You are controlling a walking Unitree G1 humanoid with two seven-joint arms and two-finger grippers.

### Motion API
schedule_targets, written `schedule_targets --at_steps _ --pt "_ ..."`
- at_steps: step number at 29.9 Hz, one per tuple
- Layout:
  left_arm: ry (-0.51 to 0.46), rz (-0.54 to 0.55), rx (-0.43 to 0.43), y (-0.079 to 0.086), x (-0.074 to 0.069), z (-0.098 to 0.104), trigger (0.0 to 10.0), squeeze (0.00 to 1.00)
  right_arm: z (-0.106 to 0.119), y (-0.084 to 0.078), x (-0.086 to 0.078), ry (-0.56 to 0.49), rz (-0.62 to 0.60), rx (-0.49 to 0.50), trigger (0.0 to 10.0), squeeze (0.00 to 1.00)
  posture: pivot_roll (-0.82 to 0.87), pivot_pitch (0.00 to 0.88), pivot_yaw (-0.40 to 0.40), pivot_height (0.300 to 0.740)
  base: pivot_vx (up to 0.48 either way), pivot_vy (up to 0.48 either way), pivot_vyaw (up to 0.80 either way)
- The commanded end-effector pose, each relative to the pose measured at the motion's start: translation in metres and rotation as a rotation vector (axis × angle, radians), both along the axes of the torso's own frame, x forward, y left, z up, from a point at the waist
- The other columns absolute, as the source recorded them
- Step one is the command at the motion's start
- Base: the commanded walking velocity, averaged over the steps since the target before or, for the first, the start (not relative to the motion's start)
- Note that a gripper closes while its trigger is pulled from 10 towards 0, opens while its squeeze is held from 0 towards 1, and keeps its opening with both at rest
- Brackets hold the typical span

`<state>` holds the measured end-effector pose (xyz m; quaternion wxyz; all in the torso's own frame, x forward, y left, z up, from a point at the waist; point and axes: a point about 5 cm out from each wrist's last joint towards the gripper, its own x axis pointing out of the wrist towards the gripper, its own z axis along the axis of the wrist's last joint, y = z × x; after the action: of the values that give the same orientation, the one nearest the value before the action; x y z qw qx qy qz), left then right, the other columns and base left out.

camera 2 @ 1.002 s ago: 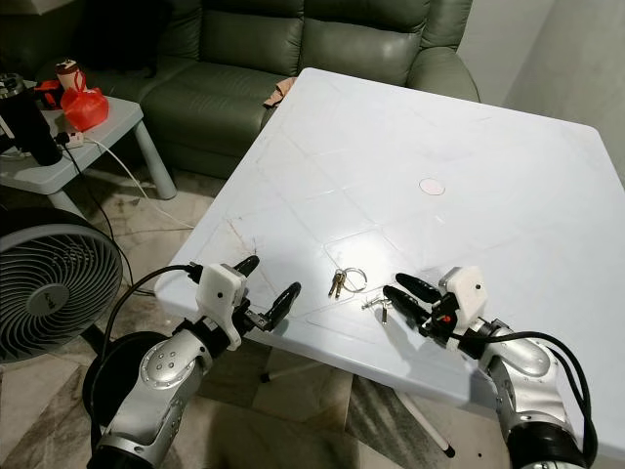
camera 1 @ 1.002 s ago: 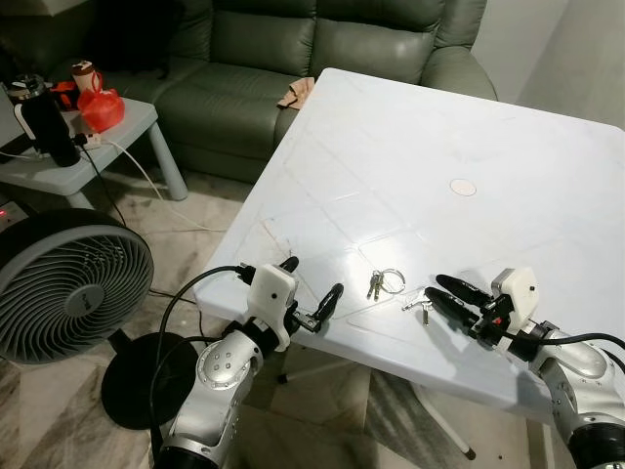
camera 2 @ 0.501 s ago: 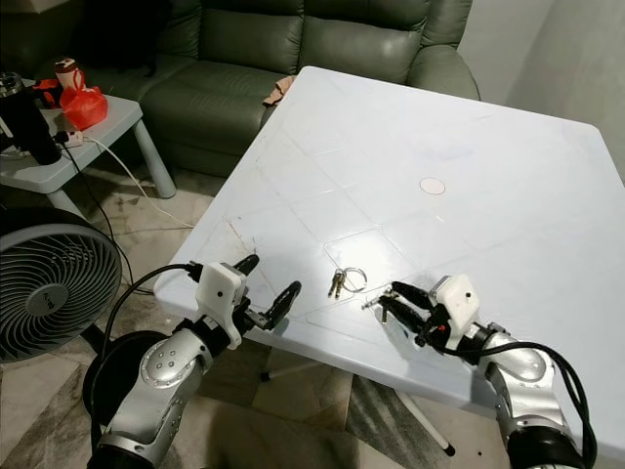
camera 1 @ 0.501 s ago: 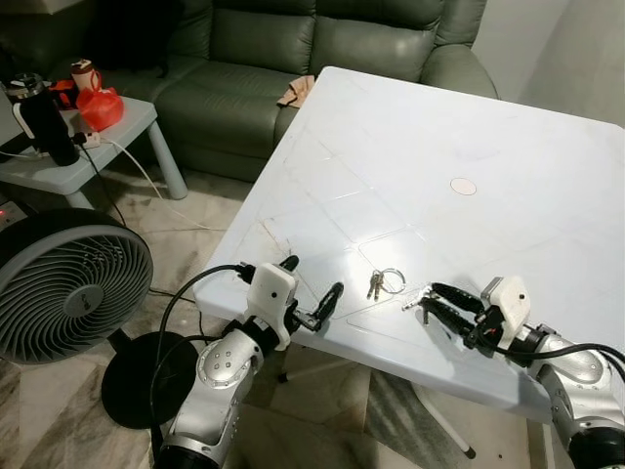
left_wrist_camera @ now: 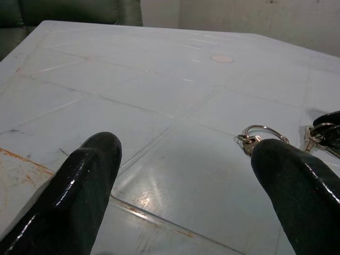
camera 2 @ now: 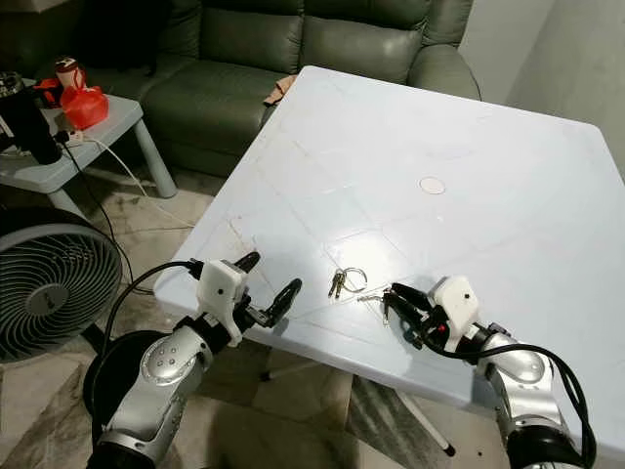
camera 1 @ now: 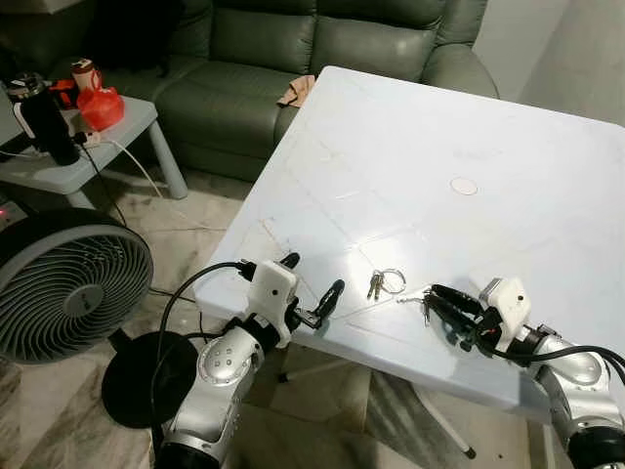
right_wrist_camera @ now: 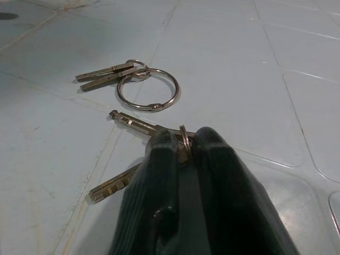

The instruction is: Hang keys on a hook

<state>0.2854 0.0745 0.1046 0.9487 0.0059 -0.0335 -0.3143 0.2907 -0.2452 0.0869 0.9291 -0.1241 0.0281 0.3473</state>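
Two key sets lie on the white table (camera 1: 469, 117) near its front edge. One has a large ring with two keys (camera 1: 384, 282), also seen in the right wrist view as the ring set (right_wrist_camera: 143, 87). My right gripper (camera 1: 437, 296) rests low on the table, shut on the small ring of the second key set (right_wrist_camera: 139, 125), whose keys stick out in front of the fingertips (right_wrist_camera: 210, 141). My left gripper (camera 1: 312, 278) hovers open at the table's front edge, left of the ring set, with nothing between its fingers (left_wrist_camera: 79, 186).
A green sofa (camera 1: 293, 49) stands behind the table. A large floor fan (camera 1: 68, 288) is at the left, with a cable on the floor. A grey side table (camera 1: 98, 137) holds a red bag (camera 1: 101, 107) and a black bottle (camera 1: 44, 122).
My right gripper came down a little onto the second key set and its fingers went from open to shut on the ring. The left arm stayed put.
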Motion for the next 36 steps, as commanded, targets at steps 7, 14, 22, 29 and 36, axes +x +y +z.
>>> schedule_targets --at_steps 7,14,22,29,36 --pt "0.0 -0.004 -0.006 -0.002 0.0 0.002 10.0 0.0 0.004 -0.007 0.001 -0.017 -0.028 0.007 0.0 0.0 0.06 0.134 -0.036 0.74 0.0 0.0 0.0" --pt "0.0 -0.005 -0.008 -0.002 0.0 0.002 10.0 0.0 0.005 -0.008 0.003 -0.03 -0.047 0.025 0.0 0.0 0.06 0.135 -0.036 0.74 0.0 0.0 0.0" --pt "-0.007 0.028 -0.034 0.001 0.006 0.007 10.0 0.0 0.026 -0.001 0.013 -0.112 -0.093 0.28 0.0 0.0 0.06 0.129 -0.039 0.74 0.0 0.0 0.0" --pt "-0.034 0.058 -0.041 0.006 0.016 0.016 10.0 0.0 0.051 0.004 0.022 -0.174 -0.116 0.475 0.1 0.0 0.06 0.119 -0.039 0.74 0.0 0.0 0.0" --pt "-0.084 0.124 -0.057 0.017 0.031 0.032 10.0 0.0 0.066 0.008 0.037 -0.154 -0.307 0.508 10.0 0.0 0.06 0.112 -0.046 0.74 0.0 0.0 0.0"
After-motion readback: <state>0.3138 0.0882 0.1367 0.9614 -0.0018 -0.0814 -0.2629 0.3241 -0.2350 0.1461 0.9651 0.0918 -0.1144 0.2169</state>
